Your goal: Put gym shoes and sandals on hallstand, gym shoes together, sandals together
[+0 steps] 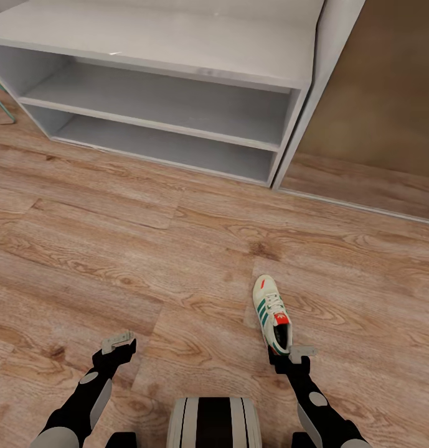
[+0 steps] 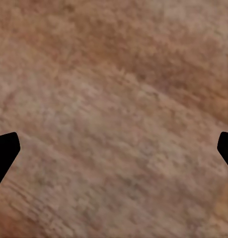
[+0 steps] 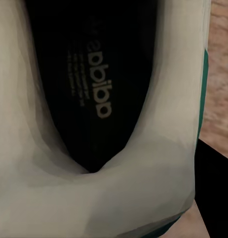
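One cream-white gym shoe (image 1: 271,311) with green stripes and a red tongue tab points toward the hallstand (image 1: 177,46). It hangs just over the corridor floor (image 1: 114,249), casting a faint shadow. My right gripper (image 1: 290,356) is shut on its heel collar. The right wrist view looks into the shoe's dark insole (image 3: 94,79) and white heel rim (image 3: 118,188), with one black finger (image 3: 215,193) outside the rim. My left gripper (image 1: 119,342) is open over bare planks, its fingertips (image 2: 4,153) far apart. The other gym shoe and both sandals are out of view.
The hallstand's bench top and two low shelves (image 1: 170,102) hold nothing. Its slanted side panel (image 1: 311,93) borders a brown wall (image 1: 382,87) on the right. A thin teal frame (image 1: 4,106) stands at the far left. My own base (image 1: 214,423) sits at the bottom.
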Controlling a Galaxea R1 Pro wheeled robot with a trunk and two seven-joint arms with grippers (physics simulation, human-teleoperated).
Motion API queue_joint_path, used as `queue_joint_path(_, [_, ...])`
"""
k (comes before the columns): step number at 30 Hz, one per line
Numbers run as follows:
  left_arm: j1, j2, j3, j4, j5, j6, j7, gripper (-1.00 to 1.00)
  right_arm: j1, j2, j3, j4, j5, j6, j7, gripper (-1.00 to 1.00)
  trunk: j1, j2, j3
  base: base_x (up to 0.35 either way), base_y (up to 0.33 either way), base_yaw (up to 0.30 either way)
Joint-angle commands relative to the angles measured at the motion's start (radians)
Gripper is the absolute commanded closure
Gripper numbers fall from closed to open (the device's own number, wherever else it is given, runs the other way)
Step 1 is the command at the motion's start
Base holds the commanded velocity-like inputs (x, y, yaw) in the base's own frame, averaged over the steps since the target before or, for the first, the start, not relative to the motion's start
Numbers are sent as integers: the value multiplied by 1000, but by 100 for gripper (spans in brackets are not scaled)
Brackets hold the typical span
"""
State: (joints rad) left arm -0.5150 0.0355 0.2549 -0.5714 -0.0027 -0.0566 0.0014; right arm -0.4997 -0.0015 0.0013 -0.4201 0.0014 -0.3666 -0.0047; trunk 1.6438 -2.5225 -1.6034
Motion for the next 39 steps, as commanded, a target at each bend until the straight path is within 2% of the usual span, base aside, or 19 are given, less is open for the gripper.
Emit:
queue_joint_path(1, [0, 0, 1, 1, 0, -3, 0, -100, 0, 0, 0, 1, -1, -3, 0, 100, 0, 0, 0, 0, 0, 0])
queue_joint_path(2, [0, 0, 1, 1, 0, -3, 0, -100, 0, 0, 0, 1, -1, -3, 0, 100, 0, 0, 0, 0, 0, 0])
queue_joint_path(3, [0, 10, 1, 2, 0, -4, 0, -100, 0, 0, 0, 1, -1, -3, 0, 100, -1, 0, 3, 0, 0, 0])
queue_joint_path(14, [4, 14, 4, -2, 0, -5, 0, -100, 0, 0, 0, 1, -1, -3, 0, 100, -6, 3, 46, 0, 0, 0])
queue_joint_path(25, [4, 28, 2, -1, -1, -5, 0, -100, 0, 1, 2, -2, 1, -3, -2, 100, -10, 5, 89, 0, 0, 0])
queue_joint_path(31, [5, 57, 3, 1, 0, -5, -1, -100, 0, 1, 2, -9, 2, 3, -1, 100, -13, 7, 112, 0, 0, 0])
queue_joint_path(39, [6, 61, 3, 2, 1, -4, 0, -100, 0, 2, 2, -4, 0, 9, -1, 100, -17, 8, 143, 0, 0, 0])
